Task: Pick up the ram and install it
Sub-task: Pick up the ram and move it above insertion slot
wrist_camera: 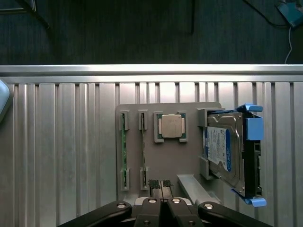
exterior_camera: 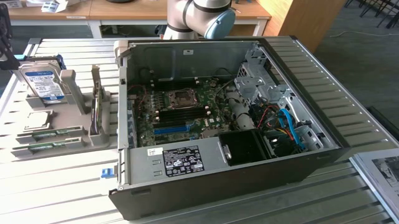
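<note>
- My black two-fingered claw is clenched on nothing, hovering over the near end of the flat grey plastic parts tray.
- The ram, a thin green circuit-board stick, sits in a tray slot near my fingertips, seemingly edge-up. A second green stick lies one slot over.
- The tray rests on the exterior view's left of the open black computer case.
- To approach well, I judge: centre over the stick, square my jaws across its thin faces, and spread them before descending.
</note>
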{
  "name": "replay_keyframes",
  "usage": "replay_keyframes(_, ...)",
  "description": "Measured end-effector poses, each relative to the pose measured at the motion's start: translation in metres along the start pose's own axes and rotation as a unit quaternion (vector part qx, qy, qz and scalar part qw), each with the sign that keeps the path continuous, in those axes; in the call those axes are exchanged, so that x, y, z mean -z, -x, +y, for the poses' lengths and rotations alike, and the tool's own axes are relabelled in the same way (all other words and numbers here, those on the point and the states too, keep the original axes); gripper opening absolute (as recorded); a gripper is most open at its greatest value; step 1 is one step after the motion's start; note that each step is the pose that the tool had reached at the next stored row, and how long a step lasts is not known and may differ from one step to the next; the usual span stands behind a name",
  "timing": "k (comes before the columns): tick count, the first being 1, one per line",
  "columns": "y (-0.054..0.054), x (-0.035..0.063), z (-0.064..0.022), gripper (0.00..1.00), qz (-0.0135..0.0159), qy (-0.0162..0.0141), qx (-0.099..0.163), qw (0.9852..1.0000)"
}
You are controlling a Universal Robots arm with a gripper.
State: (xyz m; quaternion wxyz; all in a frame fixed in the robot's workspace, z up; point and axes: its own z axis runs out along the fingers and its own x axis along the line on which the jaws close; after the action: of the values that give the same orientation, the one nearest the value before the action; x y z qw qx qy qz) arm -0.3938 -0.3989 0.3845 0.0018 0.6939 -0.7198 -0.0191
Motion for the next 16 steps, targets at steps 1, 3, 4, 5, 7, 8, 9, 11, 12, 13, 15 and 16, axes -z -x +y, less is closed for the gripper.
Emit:
replay_keyframes(1,-0.0001,-0.0003,0.0000,0.10,0.0000,0.0000,0.000,1.0000)
replay_keyframes(3,-0.0002,-0.0005,-0.0001,0.10,0.0000,0.0000,0.000,1.0000)
replay_keyframes(4,-0.0002,-0.0005,-0.0001,0.10,0.0000,0.0000,0.000,1.0000)
replay_keyframes(5,-0.0002,-0.0005,-0.0001,0.10,0.0000,0.0000,0.000,1.0000)
replay_keyframes(7,-0.0002,-0.0006,-0.0001,0.10,0.0000,-0.0008,0.000,1.0000)
replay_keyframes(8,-0.0003,-0.0007,-0.0002,0.10,-0.0001,-0.0015,0.001,1.0000)
replay_keyframes(9,-0.0003,-0.0007,-0.0002,0.10,-0.0001,-0.0019,0.001,1.0000)
replay_keyframes(11,-0.0002,-0.0006,-0.0001,0.10,-0.0001,-0.0019,0.001,1.0000)
replay_keyframes(12,-0.0002,-0.0006,0.0000,0.10,0.0000,-0.0019,0.001,1.0000)
replay_keyframes(13,-0.0002,-0.0006,0.0000,0.10,-0.0001,-0.0019,0.001,1.0000)
replay_keyframes(15,-0.0002,-0.0006,0.0000,0.10,-0.0001,-0.0019,0.001,1.0000)
replay_keyframes(16,-0.0002,-0.0007,-0.0001,0.10,-0.0001,-0.0020,0.001,1.0000)
